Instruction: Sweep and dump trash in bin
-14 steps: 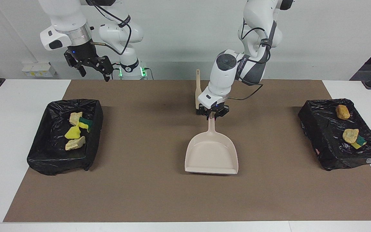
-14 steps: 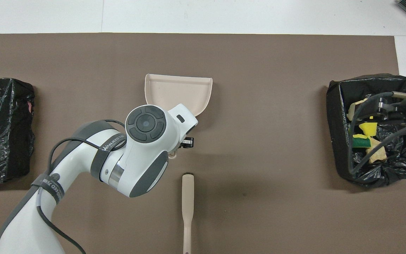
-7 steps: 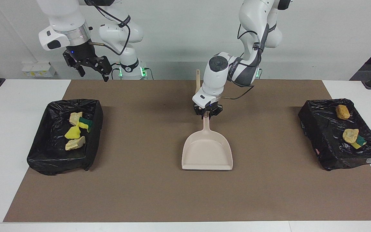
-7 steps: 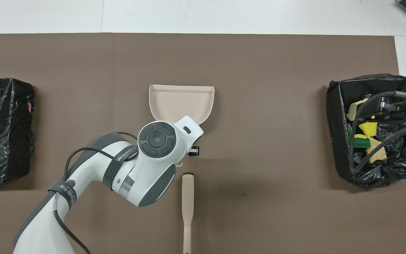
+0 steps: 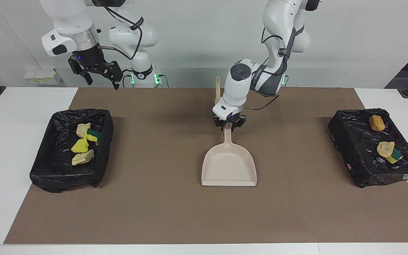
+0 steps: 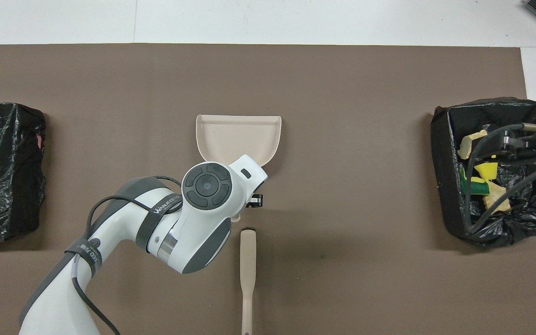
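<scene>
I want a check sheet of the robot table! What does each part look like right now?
Surface: brown mat on a white table.
Job's things: dustpan flat on the mat; brush nearer the robots; scraps in the right arm's end bin, more scraps in the other bin.
Clutter: nothing seen.
Grippers: left gripper at the dustpan handle; right gripper open, raised, waiting.
Cables: black ones along both arms.
Surroundings: pale wall.

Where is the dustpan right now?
The dustpan lies flat on the brown mat mid-table, between the two black bins, with the left gripper at its handle end, nearer the robots.
</scene>
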